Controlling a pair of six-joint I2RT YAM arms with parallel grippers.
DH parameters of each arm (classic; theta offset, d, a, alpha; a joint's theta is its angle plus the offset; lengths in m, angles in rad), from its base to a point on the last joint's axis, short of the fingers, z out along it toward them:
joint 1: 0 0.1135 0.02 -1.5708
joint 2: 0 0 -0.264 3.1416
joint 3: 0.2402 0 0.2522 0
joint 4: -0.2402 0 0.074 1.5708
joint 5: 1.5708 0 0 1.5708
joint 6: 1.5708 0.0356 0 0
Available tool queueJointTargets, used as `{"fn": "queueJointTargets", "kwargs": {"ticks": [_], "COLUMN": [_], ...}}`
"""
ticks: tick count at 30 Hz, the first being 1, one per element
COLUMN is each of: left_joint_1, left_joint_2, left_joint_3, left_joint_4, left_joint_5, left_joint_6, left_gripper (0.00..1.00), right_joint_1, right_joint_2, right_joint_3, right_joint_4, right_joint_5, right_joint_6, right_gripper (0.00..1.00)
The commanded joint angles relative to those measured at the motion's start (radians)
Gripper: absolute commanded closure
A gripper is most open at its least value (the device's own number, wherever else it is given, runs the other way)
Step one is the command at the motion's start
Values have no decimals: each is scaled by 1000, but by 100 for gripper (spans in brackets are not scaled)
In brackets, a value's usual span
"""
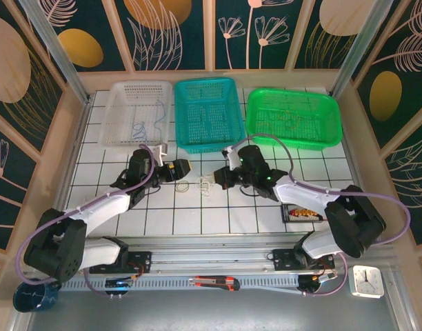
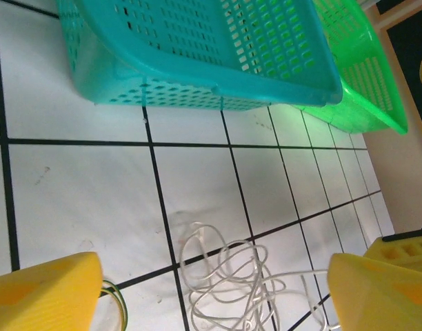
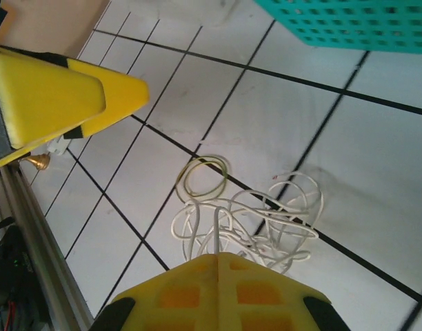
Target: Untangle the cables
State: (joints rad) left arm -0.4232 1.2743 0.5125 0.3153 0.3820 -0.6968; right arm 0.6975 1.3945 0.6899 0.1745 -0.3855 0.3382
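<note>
Cables (image 1: 203, 186) are lying in one small knot on the white gridded table (image 1: 197, 221), between the two grippers and just in front of the teal basket (image 1: 209, 114). I am counting two strands there. One is a white cable (image 3: 266, 221), thin and springy, curling over itself in many loose loops. The other is a yellow loop (image 3: 205, 176), a neat flat ring just beside the white coils on the left arm's side. A third, a blue cable (image 1: 138, 129), is trailing in squiggles inside the white basket (image 1: 138, 103), well apart from the knot.

The right gripper (image 3: 218, 263) is pinching one strand of the white cable at the knot's edge, the wire running straight into the seam between its yellow fingers. The left gripper (image 1: 183, 169) is hanging with jaws spread wide, its blunt yellow fingers (image 2: 49, 293) flanking the white coils and holding nothing.

Three perforated plastic baskets are lining the far edge: white, teal and a green basket (image 1: 294, 117). Purple hoses (image 1: 266, 136) are arching over both arms. A clock (image 1: 367, 281) and a red-and-black knife (image 1: 214, 281) are sitting by the near rail.
</note>
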Motion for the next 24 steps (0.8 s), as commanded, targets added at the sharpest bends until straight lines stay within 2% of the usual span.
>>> {"fn": "queueJointTargets", "kwargs": {"ticks": [1, 5, 10, 13, 15, 18, 24], "left_joint_1": [-23, -47, -69, -96, -131, -165, -232], "left_joint_2": [34, 73, 97, 101, 101, 104, 119], "left_joint_3": [15, 36, 61, 92, 118, 126, 131], "left_joint_4": [67, 54, -28, -136, -213, -276, -322], "left_joint_5": [-9, -34, -119, -204, -266, -317, -380], "left_joint_6": [-8, 7, 43, 87, 126, 151, 174], "left_gripper": [23, 27, 34, 39, 43, 49, 62], "right_joint_1": [-32, -53, -52, -44, -44, -46, -46], "right_joint_2": [-47, -67, -56, -63, -79, -100, -122], "right_joint_3": [-38, -51, -61, -66, -73, -69, -61], "right_joint_4": [-3, -25, -50, -64, -64, -72, -78], "right_joint_5": [4, 23, 43, 77, 88, 110, 133], "right_joint_6": [-5, -14, -28, -26, -22, -21, -19], "right_gripper": [100, 100, 100, 71, 62, 57, 55]}}
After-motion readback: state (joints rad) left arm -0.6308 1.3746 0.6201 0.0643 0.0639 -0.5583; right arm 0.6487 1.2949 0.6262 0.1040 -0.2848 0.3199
